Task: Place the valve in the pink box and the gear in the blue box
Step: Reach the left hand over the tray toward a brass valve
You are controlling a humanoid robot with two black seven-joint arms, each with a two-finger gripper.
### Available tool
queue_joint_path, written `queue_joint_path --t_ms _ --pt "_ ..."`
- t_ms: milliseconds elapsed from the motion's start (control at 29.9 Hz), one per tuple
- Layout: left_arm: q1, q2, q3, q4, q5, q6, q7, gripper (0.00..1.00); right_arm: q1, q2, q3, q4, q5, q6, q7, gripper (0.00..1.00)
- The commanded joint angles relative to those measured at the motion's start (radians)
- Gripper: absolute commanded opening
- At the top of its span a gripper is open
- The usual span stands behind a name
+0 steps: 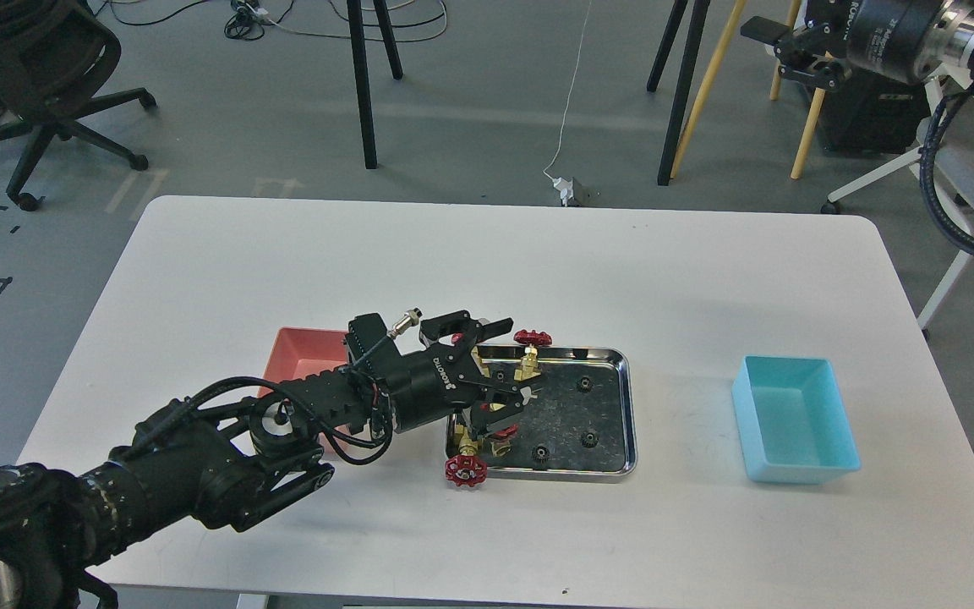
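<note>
Left hand (514, 359) hangs wide open and empty over the steel tray's (614, 355) nine o'clock end, valve-picking underway; next it must close on a valve (528, 351).

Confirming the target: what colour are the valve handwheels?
Red, on the valve at the steel tray corner; head view.

Tray (614, 355): glossy steel. Boxes, pink (305, 351) and blue (796, 419): smooth matt plastic. Worktop (487, 262): smooth matt white. Valves (528, 355): brass.
</note>
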Motion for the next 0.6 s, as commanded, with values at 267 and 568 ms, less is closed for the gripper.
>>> queue_joint_path --t_ms 267,568 --pt "0.020 -0.084 0.043 0.136 0.004 0.001 0.000 0.84 -0.005 0.000 -0.002 -0.002 -0.006 0.000 0.001 0.99" --pt "0.020 -0.116 0.115 0.257 -0.013 0.001 -0.040 0.80 -0.006 0.006 -0.002 -0.009 -0.008 0.000 0.001 0.99"
